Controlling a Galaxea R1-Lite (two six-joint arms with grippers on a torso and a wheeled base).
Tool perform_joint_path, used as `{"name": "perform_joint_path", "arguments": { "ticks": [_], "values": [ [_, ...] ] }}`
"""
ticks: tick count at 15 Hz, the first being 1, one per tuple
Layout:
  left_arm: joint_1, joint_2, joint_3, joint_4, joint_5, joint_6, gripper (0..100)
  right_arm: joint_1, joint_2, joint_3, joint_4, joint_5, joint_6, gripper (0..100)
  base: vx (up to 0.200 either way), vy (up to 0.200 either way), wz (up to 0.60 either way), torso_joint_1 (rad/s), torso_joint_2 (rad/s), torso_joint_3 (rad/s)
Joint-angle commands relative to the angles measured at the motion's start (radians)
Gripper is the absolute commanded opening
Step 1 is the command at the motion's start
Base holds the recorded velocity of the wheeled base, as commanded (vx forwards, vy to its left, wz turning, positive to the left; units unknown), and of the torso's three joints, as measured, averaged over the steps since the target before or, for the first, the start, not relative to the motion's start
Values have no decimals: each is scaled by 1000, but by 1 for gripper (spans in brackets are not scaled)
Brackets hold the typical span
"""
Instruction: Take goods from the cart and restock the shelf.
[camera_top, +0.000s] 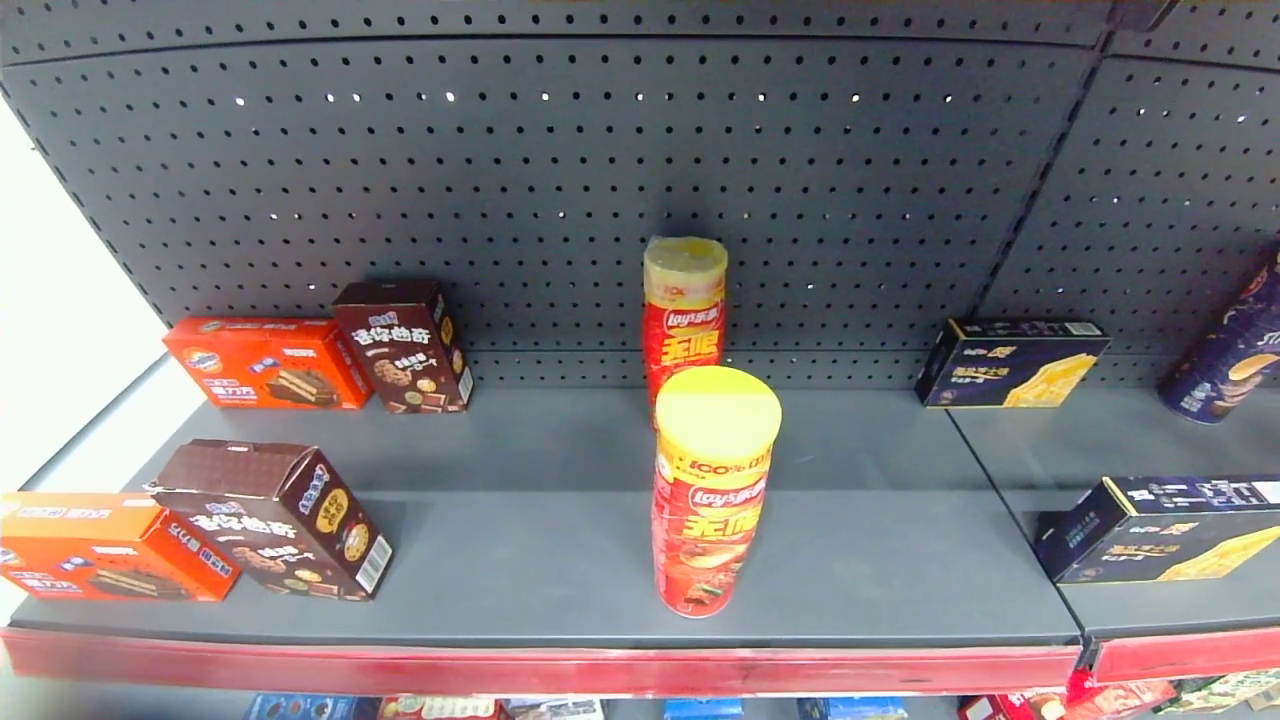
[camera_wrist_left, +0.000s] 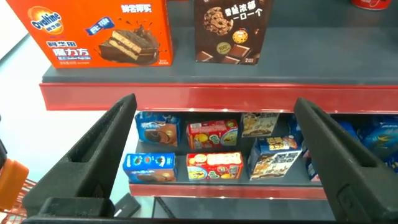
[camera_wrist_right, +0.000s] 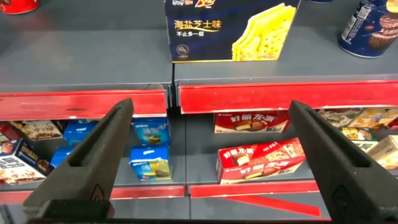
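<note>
Black fingers of the left gripper frame its wrist view, spread wide, in front of the red front strip of the shelf. Above that strip stand an orange box and a brown cookie box close to the edge. The right gripper is spread just as wide, facing the seam where two shelf sections meet; a dark cracker box and a blue can sit above it on the right section.

From the head view, the shelf board ends in the red strip along its near edge and a pegboard wall at the far side. Near the middle a front chip can stands upright close to the near edge, and a back chip can stands upright behind it against the pegboard. On the left, the orange box and the brown box lie near the front, with another orange box and brown box far back. Bare board runs between these boxes and the cans, and again from the cans right to the seam. On the right section, one cracker box is far, the other near, and the blue can leans at the far right edge.
</note>
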Motion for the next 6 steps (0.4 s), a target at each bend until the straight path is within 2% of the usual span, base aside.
{"name": "perform_joint_path", "arguments": {
  "ticks": [1,6],
  "values": [
    [1,1,0,0,-1,0,100,0,0,0,0,0,0,100,0,0,0,0,0,0],
    [1,1,0,0,1,0,100,0,0,-2,3,2,2,100,0,0,0,0,0,0]
  ]
}}
